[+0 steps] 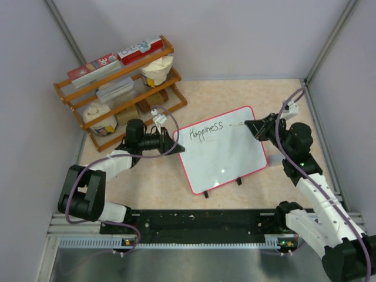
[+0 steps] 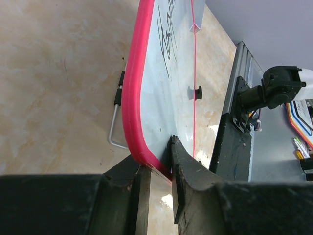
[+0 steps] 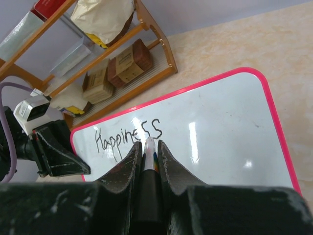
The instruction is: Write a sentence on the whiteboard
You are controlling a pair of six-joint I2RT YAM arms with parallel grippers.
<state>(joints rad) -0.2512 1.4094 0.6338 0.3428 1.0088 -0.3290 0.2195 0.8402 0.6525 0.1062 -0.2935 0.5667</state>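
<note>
Looking down from the top external view, the whiteboard (image 1: 229, 155) lies propped on the table (image 1: 153, 176), its long axis running from the left arm up toward the right arm. The sentence (image 1: 205, 130) so far reads only "Happiness", along the far edge. The left gripper (image 1: 170, 140) meets the board's far-left corner. The right gripper (image 1: 254, 125) sits at the far right, its thin marker (image 1: 238, 124) pointing at the word's end, so the right arm is the writing arm. Bare board for the next words lies below and to the right of that tip. A wooden rack (image 1: 117, 82) stands well apart behind.

From the left wrist, the fingers (image 2: 183, 166) are pinched onto the red rim at the board's rounded corner, steadying it. Most of the writing is cut off at the top.

From the right wrist, the jaws are pressed together on the marker (image 3: 149, 164), whose tip sits just at the last "s". Whether it touches the surface is hard to tell.
</note>
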